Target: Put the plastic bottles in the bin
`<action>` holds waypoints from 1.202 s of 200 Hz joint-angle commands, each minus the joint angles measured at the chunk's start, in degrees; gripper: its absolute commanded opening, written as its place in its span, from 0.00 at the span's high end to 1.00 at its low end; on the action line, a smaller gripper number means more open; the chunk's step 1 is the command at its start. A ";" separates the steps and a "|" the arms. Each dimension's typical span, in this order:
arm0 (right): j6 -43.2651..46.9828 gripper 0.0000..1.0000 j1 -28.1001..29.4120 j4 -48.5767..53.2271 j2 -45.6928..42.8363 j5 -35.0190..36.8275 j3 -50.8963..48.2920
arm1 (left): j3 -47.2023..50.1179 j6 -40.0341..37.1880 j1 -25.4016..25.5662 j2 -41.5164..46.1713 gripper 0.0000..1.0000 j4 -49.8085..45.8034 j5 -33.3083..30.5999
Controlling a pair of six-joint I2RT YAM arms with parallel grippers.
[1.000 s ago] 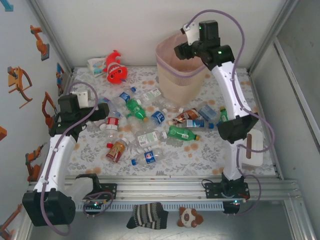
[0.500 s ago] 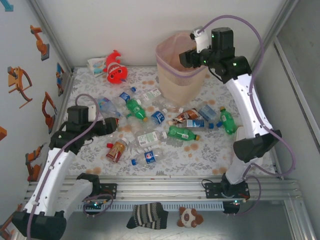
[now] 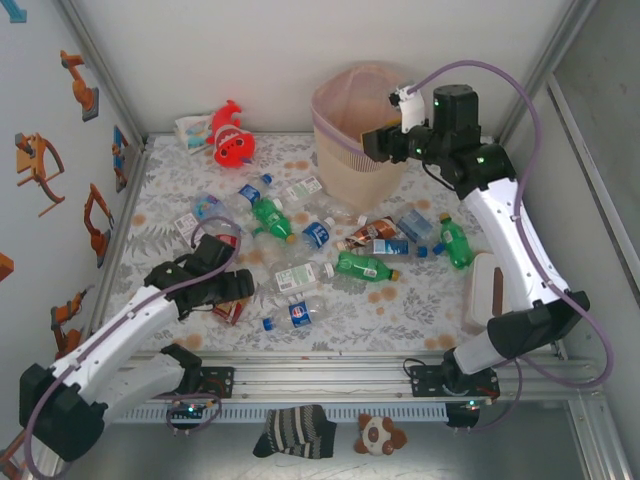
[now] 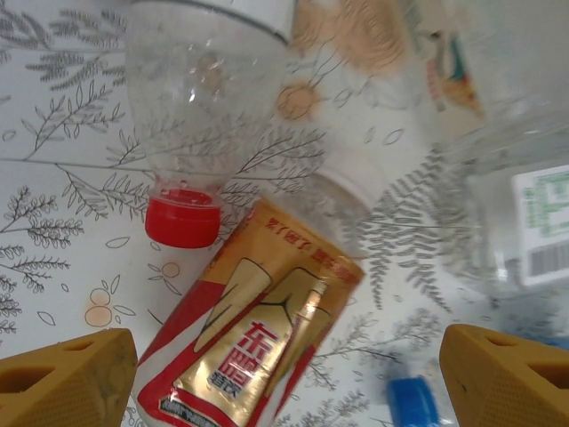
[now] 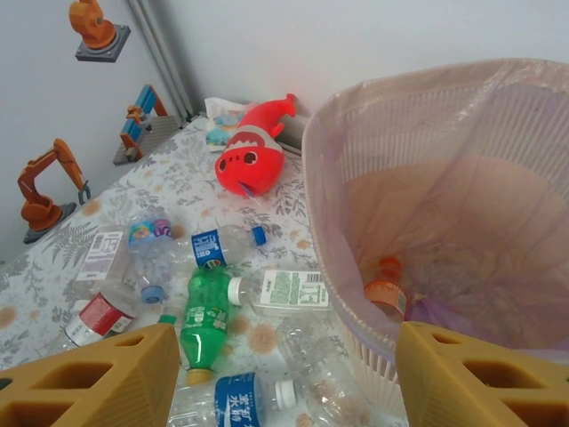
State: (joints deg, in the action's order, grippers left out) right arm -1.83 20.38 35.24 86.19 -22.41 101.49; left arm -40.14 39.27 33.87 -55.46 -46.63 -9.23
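Observation:
Several plastic bottles [image 3: 365,266] lie scattered on the floral tabletop. My left gripper [image 3: 236,289] hovers low over a bottle with a gold and red label [image 4: 253,342]; that bottle lies between its open fingers, nearer the left one [image 4: 71,378], and the fingers stand clear of it. A clear bottle with a red cap [image 4: 183,219] lies just beyond. My right gripper [image 3: 378,143] hangs open and empty by the right rim of the beige-pink bin [image 3: 330,140]. Inside the bin [image 5: 498,116] lies one orange-capped bottle [image 5: 385,294].
A red fish plush [image 3: 230,140] sits at the back left, beside a small packet. A white tray-like object [image 3: 490,290] lies by the right edge. Green bottles [image 5: 203,320] and blue-labelled ones [image 5: 209,247] crowd the floor left of the bin. A blue-capped clear bottle [image 4: 411,400] lies near my left gripper's right finger.
My left arm has swung toward the near edge and dropped over the gold-and-red bottle. The right arm has drawn back toward the near edge.

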 commanded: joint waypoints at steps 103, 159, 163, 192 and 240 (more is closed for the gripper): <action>-3.12 0.36 0.29 -3.69 -3.14 -2.90 -6.91 | 2.97 2.03 4.85 -13.69 0.16 6.83 5.00; -3.80 0.36 0.36 -4.20 -3.49 -3.51 -8.01 | 3.39 5.40 7.66 -16.36 0.28 3.65 0.90; -3.83 0.37 0.38 -4.18 -3.57 -3.51 -8.06 | 3.55 5.66 7.75 -16.35 0.28 3.59 0.89; -3.81 0.37 0.37 -4.22 -3.86 -3.07 -8.37 | 4.32 6.70 8.26 -15.67 0.32 3.52 0.97; -5.20 0.37 0.43 -5.53 -5.07 -3.24 -9.42 | 4.25 7.15 8.80 -11.95 0.43 1.06 -0.80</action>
State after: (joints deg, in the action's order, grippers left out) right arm -5.63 20.43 31.75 83.74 -24.86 93.06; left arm -36.45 45.25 42.37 -70.11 -42.15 -8.16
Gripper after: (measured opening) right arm 0.630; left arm 0.597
